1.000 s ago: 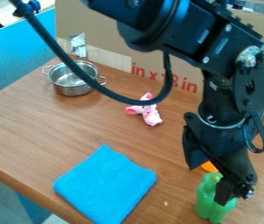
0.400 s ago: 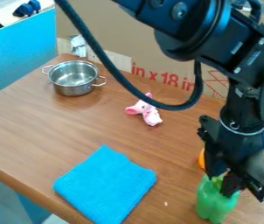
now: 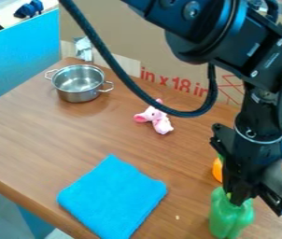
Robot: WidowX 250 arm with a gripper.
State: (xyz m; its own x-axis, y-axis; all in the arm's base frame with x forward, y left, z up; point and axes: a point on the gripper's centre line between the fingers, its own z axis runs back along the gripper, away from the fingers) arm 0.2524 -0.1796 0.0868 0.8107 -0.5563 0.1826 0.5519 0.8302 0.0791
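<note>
The black gripper (image 3: 236,196) hangs down at the lower right, its fingers shut on the top of a green bottle (image 3: 231,219). The bottle stands upright on the table, its neck mostly hidden by the fingers. Just behind it, partly covered by the gripper, is an orange object (image 3: 217,170). A folded blue cloth (image 3: 113,198) lies flat to the left of the bottle. Farther back are a pink plush toy (image 3: 156,119) and a silver two-handled pot (image 3: 79,84).
The wooden table (image 3: 37,140) has its near edge at the lower left. A cardboard sheet (image 3: 137,37) rises along the back, with a small foil-like object (image 3: 83,49) against it near the pot. A blue panel (image 3: 18,65) borders the left side.
The gripper has moved right to the bottle's top, and its fingers, apart around it about half a second ago, have come together. The bottle has hardly moved.
</note>
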